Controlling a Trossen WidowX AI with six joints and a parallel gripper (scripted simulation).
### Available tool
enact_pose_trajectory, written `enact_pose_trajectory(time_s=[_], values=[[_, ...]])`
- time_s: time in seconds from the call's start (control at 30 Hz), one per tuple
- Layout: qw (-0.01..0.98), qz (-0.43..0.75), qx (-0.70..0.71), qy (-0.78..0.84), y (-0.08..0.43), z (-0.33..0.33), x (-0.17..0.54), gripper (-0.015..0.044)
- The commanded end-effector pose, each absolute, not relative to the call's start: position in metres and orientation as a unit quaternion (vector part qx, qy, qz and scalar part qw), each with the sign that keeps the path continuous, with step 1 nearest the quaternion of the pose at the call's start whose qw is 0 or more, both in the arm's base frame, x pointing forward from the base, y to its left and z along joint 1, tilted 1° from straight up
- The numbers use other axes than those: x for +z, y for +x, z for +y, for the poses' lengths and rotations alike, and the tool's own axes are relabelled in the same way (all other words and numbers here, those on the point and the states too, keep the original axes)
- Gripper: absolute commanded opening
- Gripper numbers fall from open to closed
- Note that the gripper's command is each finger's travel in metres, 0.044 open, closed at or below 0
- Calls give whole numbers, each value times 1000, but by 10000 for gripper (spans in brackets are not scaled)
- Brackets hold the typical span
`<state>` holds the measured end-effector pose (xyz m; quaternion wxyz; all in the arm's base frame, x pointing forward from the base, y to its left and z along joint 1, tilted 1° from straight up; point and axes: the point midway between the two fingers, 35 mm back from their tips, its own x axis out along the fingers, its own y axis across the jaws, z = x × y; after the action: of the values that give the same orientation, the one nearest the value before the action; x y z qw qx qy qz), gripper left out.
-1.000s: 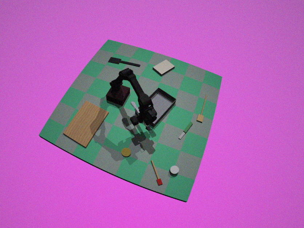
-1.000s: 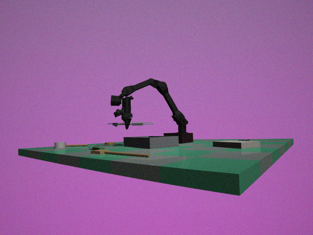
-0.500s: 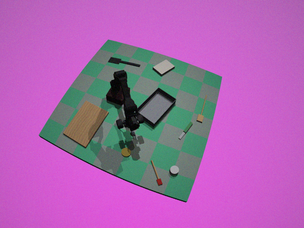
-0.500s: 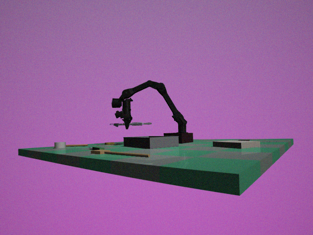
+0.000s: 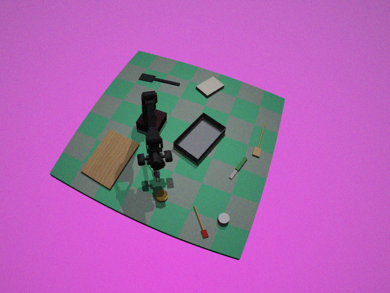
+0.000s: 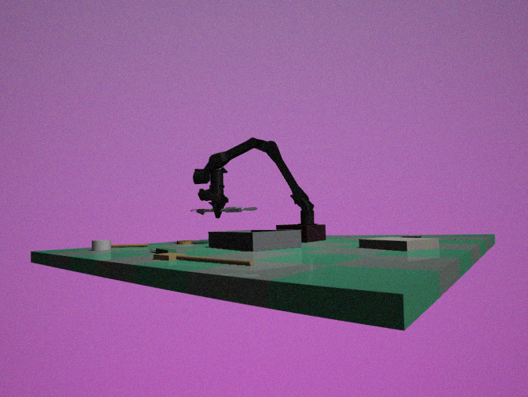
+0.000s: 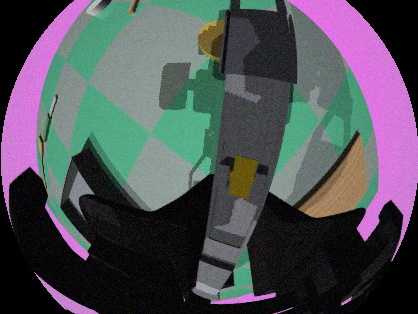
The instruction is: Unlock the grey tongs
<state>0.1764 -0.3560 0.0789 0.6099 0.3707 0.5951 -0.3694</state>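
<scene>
Exterior view: the arched arm's gripper (image 6: 217,212) points down, clamped on level grey tongs (image 6: 237,209).

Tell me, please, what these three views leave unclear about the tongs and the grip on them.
- Top view: the tongs are almost wholly hidden beneath the gripper.
- Exterior view: too thin and small to tell whether the arms are locked or sprung apart.
- Wrist view: the jaws' contact is hidden in black; the yellow lock shows, not its state.
</scene>
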Motion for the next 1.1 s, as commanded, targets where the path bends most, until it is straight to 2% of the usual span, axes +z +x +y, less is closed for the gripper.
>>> enact_pose_trajectory(time_s=[0.0, 0.4, 1.07], values=[[599, 585, -389, 385, 148, -367, 79, -150], [563, 555, -437, 430, 69, -385, 78, -150], [499, 494, -507, 499, -62, -381, 78, -150]])
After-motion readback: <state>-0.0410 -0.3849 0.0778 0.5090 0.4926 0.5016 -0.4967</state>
